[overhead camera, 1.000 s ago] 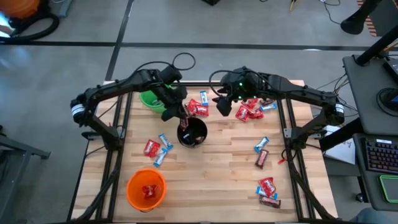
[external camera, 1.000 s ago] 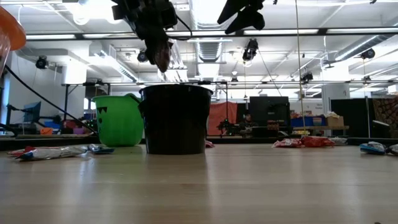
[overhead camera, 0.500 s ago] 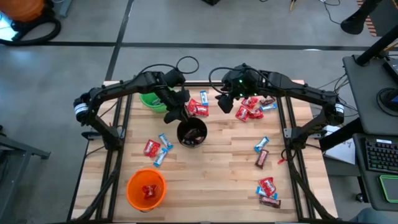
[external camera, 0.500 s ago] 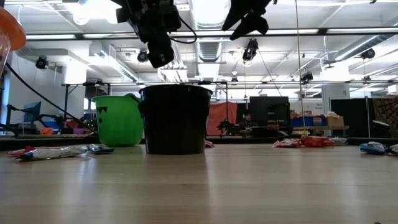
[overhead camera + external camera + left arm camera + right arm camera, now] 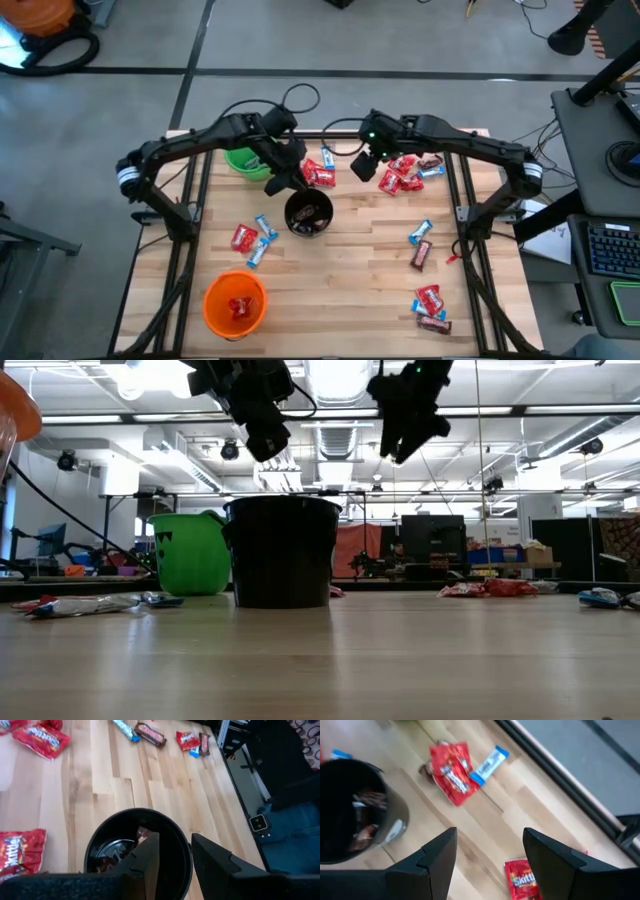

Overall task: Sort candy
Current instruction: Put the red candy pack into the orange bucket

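- Candy is scattered over the wooden tabletop, frame centre.
- Grey floor is seen above.
- Left hand and right hand are held released, empty.

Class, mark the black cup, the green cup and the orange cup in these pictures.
black cup [image 5: 309, 214], high view, on its rim
green cup [image 5: 192, 555], low view, on its side wall
orange cup [image 5: 212, 296], high view, on its rim
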